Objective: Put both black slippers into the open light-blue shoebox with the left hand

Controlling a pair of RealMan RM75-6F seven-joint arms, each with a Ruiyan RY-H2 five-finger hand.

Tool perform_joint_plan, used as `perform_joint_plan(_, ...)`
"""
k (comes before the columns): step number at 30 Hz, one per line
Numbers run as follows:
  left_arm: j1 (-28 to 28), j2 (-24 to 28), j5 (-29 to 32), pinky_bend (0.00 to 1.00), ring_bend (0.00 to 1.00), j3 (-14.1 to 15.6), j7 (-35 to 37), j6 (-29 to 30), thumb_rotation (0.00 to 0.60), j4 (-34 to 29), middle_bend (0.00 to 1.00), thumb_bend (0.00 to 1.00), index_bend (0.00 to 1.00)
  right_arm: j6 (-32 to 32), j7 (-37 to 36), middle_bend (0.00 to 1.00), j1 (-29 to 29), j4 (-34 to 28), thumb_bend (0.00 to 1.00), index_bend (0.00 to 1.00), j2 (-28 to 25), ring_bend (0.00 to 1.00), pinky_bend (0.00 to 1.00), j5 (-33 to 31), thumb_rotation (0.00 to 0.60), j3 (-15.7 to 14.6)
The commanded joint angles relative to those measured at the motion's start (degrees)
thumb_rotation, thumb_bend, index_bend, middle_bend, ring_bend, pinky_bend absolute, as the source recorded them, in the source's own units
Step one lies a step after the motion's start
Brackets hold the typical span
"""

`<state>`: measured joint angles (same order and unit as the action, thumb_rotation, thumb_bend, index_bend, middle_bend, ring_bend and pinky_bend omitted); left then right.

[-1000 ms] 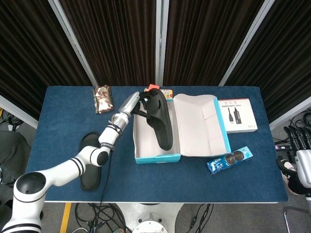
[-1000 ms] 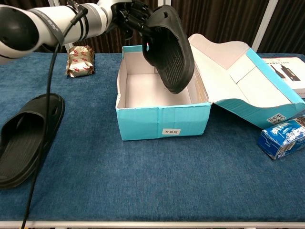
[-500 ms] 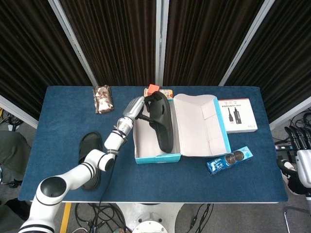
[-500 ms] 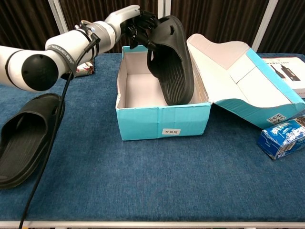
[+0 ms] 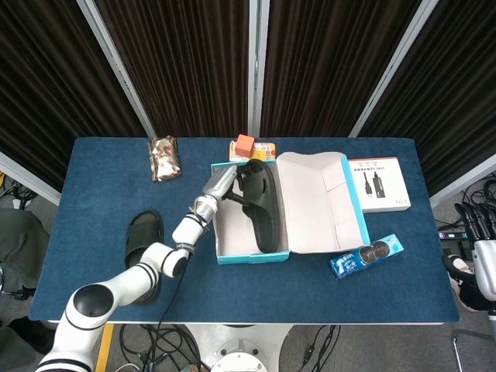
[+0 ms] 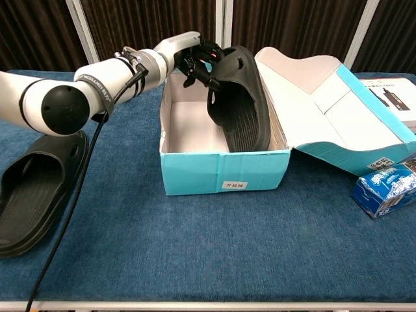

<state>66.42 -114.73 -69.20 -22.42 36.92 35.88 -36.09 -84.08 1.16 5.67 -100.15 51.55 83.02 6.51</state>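
One black slipper (image 5: pixel 263 205) (image 6: pixel 242 107) stands on its edge inside the open light-blue shoebox (image 5: pixel 252 256) (image 6: pixel 224 170), leaning against the right wall. My left hand (image 5: pixel 232 183) (image 6: pixel 199 61) grips its strap at the far end, just above the box's back rim. The other black slipper (image 5: pixel 142 240) (image 6: pixel 36 188) lies flat on the blue table (image 5: pixel 93 201), left of the box and partly under my left arm. My right hand (image 5: pixel 470 225) shows small at the right edge, off the table, holding nothing.
The box lid (image 5: pixel 322 198) (image 6: pixel 325 97) lies folded open to the right. A foil snack packet (image 5: pixel 163 157) and an orange block (image 5: pixel 245 144) sit at the back. A white carton (image 5: pixel 377 184) (image 6: pixel 393 97) and a blue biscuit pack (image 5: pixel 366 256) (image 6: pixel 387 188) lie right of the box.
My left hand has lowered the slipper from above the box down into it. The slipper's lower end now sits behind the front wall. The other slipper has not moved.
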Motion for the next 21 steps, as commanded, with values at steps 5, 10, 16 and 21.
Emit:
perform_joint_plan(5, 1.03, -0.22, 1.98, 0.8, 0.55, -0.61, -1.49, -3.98, 0.6, 0.85, 0.57, 0.0, 0.57, 0.08, 0.44, 0.08, 0.08, -0.41, 0.14, 0.0, -0.15, 0.0, 0.02, -0.08, 0.6, 0.03)
perform_joint_plan(10, 1.16, -0.76, 2.11, 0.8, 0.54, 0.01, -2.68, -5.6, 0.6, 1.76, 0.56, 0.0, 0.57, 0.24, 0.76, 0.08, 0.23, -0.64, 0.14, 0.0, -0.19, 0.0, 0.02, -0.22, 0.6, 0.11)
perform_joint_plan(16, 1.3, -1.7, 2.11, 0.8, 0.54, 0.26, -3.53, -6.15, 0.6, 3.04, 0.56, 0.0, 0.57, 0.53, 1.04, 0.08, 0.4, -0.77, 0.14, 0.0, -0.14, 0.0, 0.02, -0.41, 0.6, 0.14)
perform_joint_plan(21, 1.58, -1.98, 1.85, 0.8, 0.53, 0.79, -4.83, -7.16, 0.6, 3.83, 0.55, 0.0, 0.56, 0.56, 1.19, 0.08, 0.46, -0.89, 0.14, 0.0, -0.19, 0.0, 0.02, -0.55, 0.6, 0.2)
